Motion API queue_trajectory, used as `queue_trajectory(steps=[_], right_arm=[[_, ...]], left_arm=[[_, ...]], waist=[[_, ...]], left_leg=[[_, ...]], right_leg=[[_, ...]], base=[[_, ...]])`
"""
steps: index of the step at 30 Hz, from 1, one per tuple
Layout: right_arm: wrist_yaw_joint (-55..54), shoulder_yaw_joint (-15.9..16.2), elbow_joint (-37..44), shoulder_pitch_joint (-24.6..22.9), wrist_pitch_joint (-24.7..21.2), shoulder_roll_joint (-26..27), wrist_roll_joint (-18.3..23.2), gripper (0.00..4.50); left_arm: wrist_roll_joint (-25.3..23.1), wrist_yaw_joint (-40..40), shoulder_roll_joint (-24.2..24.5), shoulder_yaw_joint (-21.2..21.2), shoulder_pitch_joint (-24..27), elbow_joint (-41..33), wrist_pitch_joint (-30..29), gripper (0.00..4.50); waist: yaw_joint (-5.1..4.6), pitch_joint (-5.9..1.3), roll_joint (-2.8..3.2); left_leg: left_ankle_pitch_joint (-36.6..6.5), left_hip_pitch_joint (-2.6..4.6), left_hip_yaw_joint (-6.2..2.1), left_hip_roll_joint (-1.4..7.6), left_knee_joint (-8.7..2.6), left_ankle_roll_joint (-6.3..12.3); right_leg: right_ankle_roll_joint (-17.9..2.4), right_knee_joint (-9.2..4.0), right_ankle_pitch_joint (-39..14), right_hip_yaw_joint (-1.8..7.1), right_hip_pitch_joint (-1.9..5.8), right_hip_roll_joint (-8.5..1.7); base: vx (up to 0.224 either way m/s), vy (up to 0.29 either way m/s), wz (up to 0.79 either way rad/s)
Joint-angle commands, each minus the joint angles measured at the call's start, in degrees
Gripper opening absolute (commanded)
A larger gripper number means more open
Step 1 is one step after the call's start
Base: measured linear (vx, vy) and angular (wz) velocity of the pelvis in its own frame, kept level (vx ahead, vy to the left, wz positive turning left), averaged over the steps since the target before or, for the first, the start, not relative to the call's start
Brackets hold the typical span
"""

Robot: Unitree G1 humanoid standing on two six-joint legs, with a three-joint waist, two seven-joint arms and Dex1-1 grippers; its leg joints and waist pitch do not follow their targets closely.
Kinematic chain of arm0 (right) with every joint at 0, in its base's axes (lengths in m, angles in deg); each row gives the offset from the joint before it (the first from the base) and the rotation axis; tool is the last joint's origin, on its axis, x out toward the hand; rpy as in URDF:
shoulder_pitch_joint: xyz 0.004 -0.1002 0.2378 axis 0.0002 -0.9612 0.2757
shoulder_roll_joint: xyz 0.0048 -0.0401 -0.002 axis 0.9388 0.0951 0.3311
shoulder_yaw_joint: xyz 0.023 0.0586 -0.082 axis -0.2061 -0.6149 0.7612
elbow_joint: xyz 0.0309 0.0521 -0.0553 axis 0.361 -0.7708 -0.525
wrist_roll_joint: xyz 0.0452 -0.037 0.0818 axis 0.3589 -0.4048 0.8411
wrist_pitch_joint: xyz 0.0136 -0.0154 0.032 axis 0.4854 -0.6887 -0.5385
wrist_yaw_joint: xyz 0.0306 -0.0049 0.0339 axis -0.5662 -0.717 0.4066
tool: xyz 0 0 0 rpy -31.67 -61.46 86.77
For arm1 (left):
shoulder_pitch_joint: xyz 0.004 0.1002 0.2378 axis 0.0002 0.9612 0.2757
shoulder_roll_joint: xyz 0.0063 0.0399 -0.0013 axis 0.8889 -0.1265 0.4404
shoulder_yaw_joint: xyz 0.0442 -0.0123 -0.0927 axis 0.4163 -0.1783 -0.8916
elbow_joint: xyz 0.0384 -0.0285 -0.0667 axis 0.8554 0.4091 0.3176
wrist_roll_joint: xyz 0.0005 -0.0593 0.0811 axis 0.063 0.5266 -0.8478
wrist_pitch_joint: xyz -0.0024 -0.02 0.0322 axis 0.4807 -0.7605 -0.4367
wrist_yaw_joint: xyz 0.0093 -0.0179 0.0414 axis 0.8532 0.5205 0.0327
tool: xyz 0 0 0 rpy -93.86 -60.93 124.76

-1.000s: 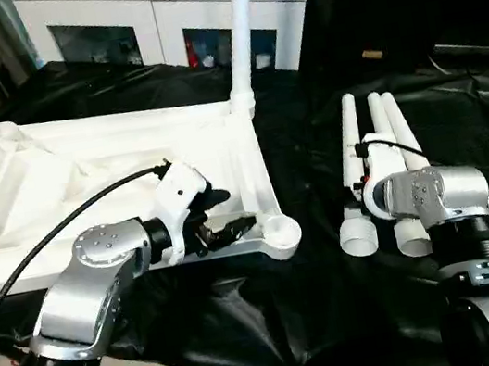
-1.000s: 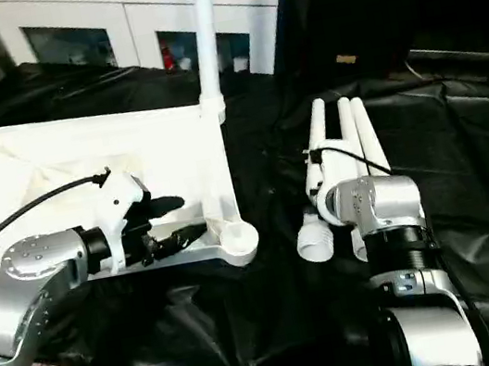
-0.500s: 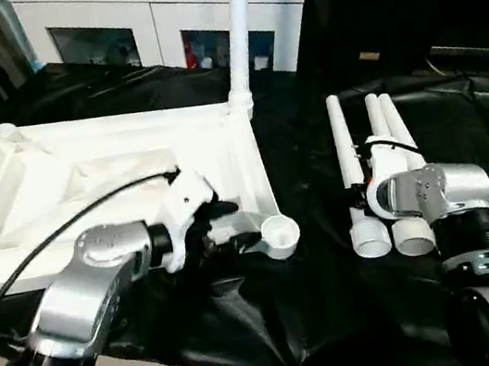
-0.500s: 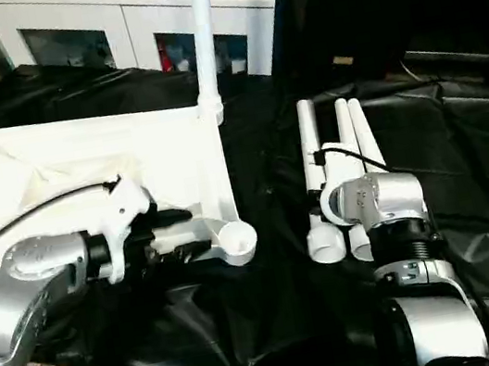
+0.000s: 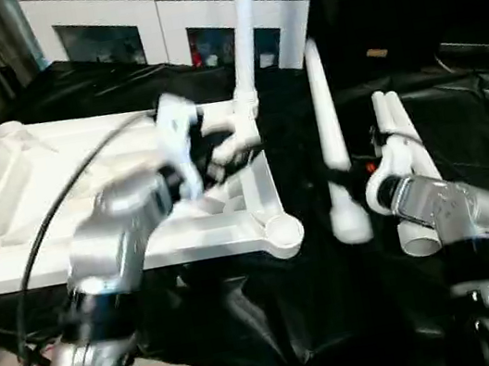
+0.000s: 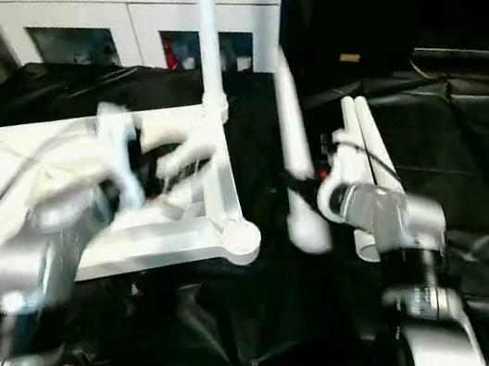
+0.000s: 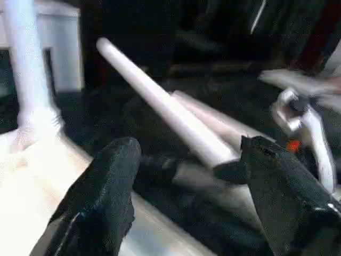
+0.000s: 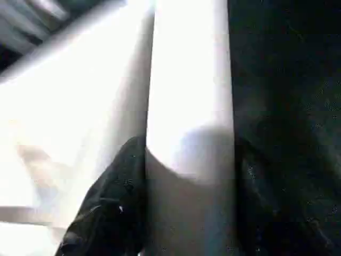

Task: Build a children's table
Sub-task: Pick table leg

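Note:
The white tabletop (image 5: 6,214) lies underside up on the left, with one leg (image 5: 241,24) standing upright in its far right corner socket. My right gripper (image 8: 189,154) is shut on another white leg (image 5: 330,131), which hangs tilted above the cloth; black fingers (image 8: 122,181) press both its sides. Two more legs (image 5: 393,116) lie side by side to the right of it. My left gripper (image 7: 186,176) hovers open over the tabletop's right part (image 5: 220,149), with nothing between its fingers. In the left wrist view the held leg (image 7: 160,112) slants across ahead.
The empty near right corner socket (image 5: 283,233) sits at the tabletop's front edge. Black cloth (image 5: 248,314) covers the work table. A white cabinet (image 5: 161,18) stands behind, and floor shows at the lower left.
My right gripper closed on the leftmost leg and lifted it off the cloth. My left arm rose from the tabletop's near edge toward the far right corner.

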Motion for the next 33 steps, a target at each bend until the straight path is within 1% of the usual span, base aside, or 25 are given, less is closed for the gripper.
queue_trajectory(steps=[1, 2, 3, 4, 5, 6, 7, 8, 9, 10, 11, 12, 13, 14, 15, 16, 19, 20, 21, 23, 24, 26, 28, 31, 33], right_arm=[[5.6, -0.8, 5.8, -1.2, 1.4, 0.0, 4.7, 1.84], [8.0, -0.9, 7.7, -2.0, 0.8, -0.1, 6.6, 1.84], [12.6, -0.6, 10.9, -3.4, -0.3, -0.3, 9.8, 1.84], [13.0, -0.6, 11.2, -3.5, -0.3, -0.4, 10.1, 1.83], [14.9, -0.1, 12.6, -4.3, -0.9, -0.6, 11.2, 1.83], [14.9, -0.1, 12.6, -4.3, -0.9, -0.6, 11.2, 1.83], [17.0, 0.8, 14.0, -5.2, -0.9, -1.0, 12.5, 1.83], [21.1, 2.9, 16.5, -7.0, -1.1, -1.6, 15.1, 1.83], [22.4, 3.7, 17.4, -7.6, -1.2, -1.7, 16.1, 1.83], [22.6, 3.8, 17.5, -7.7, -1.2, -1.8, 16.2, 1.83], [23.4, 4.3, 18.1, -7.9, -1.3, -1.8, 16.7, 1.83], [24.6, 5.4, 19.0, -8.3, -1.6, -2.0, 17.3, 1.83], [25.2, 6.0, 19.4, -8.5, -1.7, -2.1, 17.4, 1.83], [25.2, 6.0, 19.4, -8.5, -1.7, -2.1, 17.4, 1.83], [26.2, 7.3, 19.9, -8.7, -1.9, -2.4, 17.4, 1.83], [26.7, 8.2, 20.0, -8.6, -2.2, -2.7, 17.4, 1.83], [27.5, 9.4, 20.0, -8.8, -1.9, -3.6, 17.4, 1.83], [27.7, 9.9, 19.9, -8.8, -1.6, -3.9, 17.3, 1.83], [27.8, 10.2, 19.7, -8.8, -1.2, -4.1, 17.2, 1.83], [27.8, 10.4, 19.3, -8.7, -0.8, -4.3, 17.1, 1.83], [27.5, 10.5, 18.9, -8.6, -0.2, -4.3, 16.6, 1.83], [27.4, 10.6, 18.7, -8.6, 0.1, -4.3, 16.4, 1.83], [27.3, 10.6, 18.7, -8.6, 0.1, -4.3, 16.4, 1.83], [27.1, 11.0, 19.0, -9.0, 0.3, -4.5, 17.2, 1.83], [26.6, 11.5, 19.2, -9.1, 0.8, -4.8, 16.8, 1.83]], left_arm=[[3.5, -1.1, -2.0, -2.2, -1.9, 2.0, -3.2, 3.42], [5.4, -1.4, -3.3, -3.3, -3.1, 2.8, -4.4, 3.42], [8.8, -1.6, -5.6, -5.3, -5.2, 4.7, -6.6, 3.42], [9.1, -1.6, -5.8, -5.5, -5.3, 4.9, -6.8, 3.42], [10.3, -1.7, -6.8, -6.2, -6.2, 5.6, -7.5, 3.42], [10.3, -1.7, -6.8, -6.2, -6.2, 5.6, -7.5, 3.42], [11.3, -2.0, -7.9, -7.0, -7.2, 6.5, -8.6, 3.42], [15.3, -2.6, -10.4, -9.2, -9.3, 7.2, -10.9, 3.42], [16.5, -3.2, -11.1, -10.0, -10.1, 7.5, -11.8, 3.42], [16.7, -3.3, -11.3, -10.1, -10.3, 7.5, -11.9, 3.42], [16.9, -3.8, -11.8, -10.4, -10.7, 7.8, -12.1, 3.42], [17.1, -4.2, -12.5, -10.5, -11.2, 8.1, -12.3, 3.42], [17.7, -4.3, -13.1, -10.7, -11.3, 8.1, -12.6, 3.42], [17.7, -4.3, -13.1, -10.7, -11.3, 8.1, -12.6, 3.42], [18.6, -4.6, -13.9, -10.7, -11.2, 8.1, -13.3, 3.42], [18.2, -5.1, -14.3, -10.1, -10.9, 8.2, -13.7, 3.42], [17.7, -6.1, -14.8, -9.4, -10.7, 8.3, -14.4, 3.42], [17.5, -6.4, -14.9, -9.1, -10.5, 8.2, -14.6, 3.42], [17.3, -6.8, -14.9, -8.9, -10.2, 8.0, -14.9, 3.42], [16.9, -8.0, -15.1, -8.9, -10.0, 8.1, -15.2, 3.42], [16.8, -8.7, -15.2, -9.2, -9.9, 8.2, -15.1, 3.42], [17.2, -9.2, -15.3, -9.9, -9.9, 8.1, -15.1, 3.42], [17.7, -9.3, -15.3, -10.2, -9.9, 7.9, -15.2, 3.13], [19.0, -9.7, -15.2, -11.5, -9.8, 7.3, -15.5, 3.03], [18.7, -10.0, -14.8, -11.2, -9.9, 7.2, -15.4, 2.8]], waist=[[0.36, -4.26, 0.44], [0.36, -4.24, 0.34], [0.62, -4.23, 0.17], [0.69, -4.21, -0.04], [1.02, -4.14, 0.08], [1.15, -4.17, -0.04], [1.2, -4.08, -0.35], [1.39, -4.08, -0.89], [1.57, -4.07, -0.73], [1.6, -4.1, -0.66], [1.59, -4.08, -1.09], [1.62, -3.99, -1.0], [1.63, -3.95, -1.42], [1.69, -3.89, -1.32], [1.62, -3.93, -1.52], [1.72, -3.97, -1.26], [1.66, -4.06, -1.31], [1.78, -4.14, -1.31], [2.04, -4.21, -1.5], [2.1, -4.14, -1.34], [2.24, -4.18, -1.5], [2.29, -4.18, -1.44], [2.33, -4.14, -1.49], [2.27, -4.1, -1.41], [2.28, -4.1, -1.42]], left_leg=[[-6.9, 0.36, 0.46, 0.33, -3.18, 0.11], [-7.0, 0.28, 0.49, 0.29, -3.12, 0.47], [-7.0, 0.34, 0.37, 0.35, -3.19, 0.8], [-7.1, 0.27, 0.52, 0.19, -3.12, 1.17], [-7.0, 0.31, 0.32, 0.42, -3.22, 1.44], [-6.8, 0.15, 0.3, 0.36, -3.19, 1.35], [-6.5, 0.08, 0.29, 0.37, -3.3, 1.17], [-6.7, 0.06, 0.45, 0.29, -3.09, 1.45], [-6.5, -0.02, 0.35, 0.31, -3.12, 1.65], [-6.4, 0.01, 0.28, 0.4, -3.12, 1.86], [-6.4, 0.02, 0.25, 0.46, -3.2, 2.0], [-6.2, -0.1, 0.26, 0.44, -3.22, 1.95], [-6.1, -0.11, 0.29, 0.43, -3.19, 1.92], [-6.0, -0.22, 0.24, 0.35, -3.22, 1.85], [-5.8, -0.2, 0.26, 0.39, -3.21, 1.87], [-5.4, -0.13, 0.19, 0.47, -3.22, 1.89], [-4.6, -0.16, 0.14, 0.56, -3.21, 2.1], [-4.1, -0.18, 0.14, 0.63, -3.15, 2.23], [-3.0, -0.22, 0.14, 0.62, -3.11, 2.22], [-2.9, -0.24, 0.17, 0.61, -3.11, 2.28], [-2.9, -0.27, 0.17, 0.62, -3.08, 2.26], [-2.9, -0.25, 0.17, 0.6, -3.1, 2.23], [-2.9, -0.29, 0.16, 0.56, -3.12, 2.2], [-3.2, -0.27, 0.15, 0.58, -3.17, 2.04], [-3.4, -0.23, 0.13, 0.59, -3.17, 1.88]], right_leg=[[-11.9, -3.94, -3.5, 2.13, 3.66, -3.09], [-11.9, -4.0, -3.7, 2.17, 3.75, -3.11], [-11.8, -4.16, -4.8, 2.11, 3.69, -3.18], [-11.8, -4.24, -5.3, 2.09, 3.77, -3.07], [-11.7, -4.31, -6.3, 2.08, 3.66, -3.3], [-11.5, -4.37, -7.0, 2.04, 3.73, -3.35], [-11.1, -4.38, -8.0, 1.98, 3.71, -3.35], [-10.9, -4.54, -8.6, 2.01, 3.8, -3.41], [-10.8, -4.56, -8.7, 2.01, 3.89, -3.5], [-10.8, -4.63, -9.0, 1.93, 3.64, -3.5], [-10.6, -4.71, -9.4, 1.87, 3.64, -3.51], [-10.2, -4.79, -10.1, 1.92, 3.62, -3.56], [-9.7, -4.92, -11.1, 1.88, 3.63, -3.59], [-9.3, -4.87, -11.7, 1.85, 3.69, -3.56], [-8.8, -4.96, -12.3, 1.86, 3.63, -3.56], [-8.6, -4.93, -12.0, 1.88, 3.54, -3.61], [-9.0, -4.78, -10.1, 1.8, 3.51, -3.54], [-9.2, -4.69, -9.2, 1.81, 3.52, -3.6], [-9.3, -4.45, -7.8, 1.83, 3.62, -3.63], [-9.4, -4.48, -7.0, 1.85, 3.53, -3.61], [-9.6, -4.41, -6.4, 1.81, 3.6, -3.64], [-9.7, -4.43, -6.3, 1.82, 3.63, -3.65], [-9.8, -4.42, -6.1, 1.79, 3.69, -3.64], [-9.7, -4.51, -6.7, 1.78, 3.67, -3.65], [-9.5, -4.55, -7.1, 1.79, 3.7, -3.67]], base=[[0.0, 0.0, 0.0], [0.0, 0.0, 0.0], [0.0, 0.0, 0.0], [0.0, 0.0, 0.0], [0.0, 0.0, 0.0], [0.0, 0.0, 0.0], [0.0, 0.0, 0.0], [0.0, 0.0, 0.0], [0.0, 0.0, 0.0], [0.0, 0.0, 0.0], [0.0, 0.0, 0.0], [0.0, 0.0, 0.0], [0.0, 0.0, 0.0], [0.0, 0.0, 0.0], [0.0, 0.0, 0.0], [0.0, 0.0, 0.0], [0.0, 0.0, 0.0], [0.0, 0.0, 0.0], [0.0, 0.0, 0.0], [0.0, 0.0, 0.0], [0.0, 0.0, 0.0], [0.0, 0.0, 0.0], [0.0, 0.0, 0.0], [0.0, 0.0, 0.0], [0.0, 0.0, 0.0]])
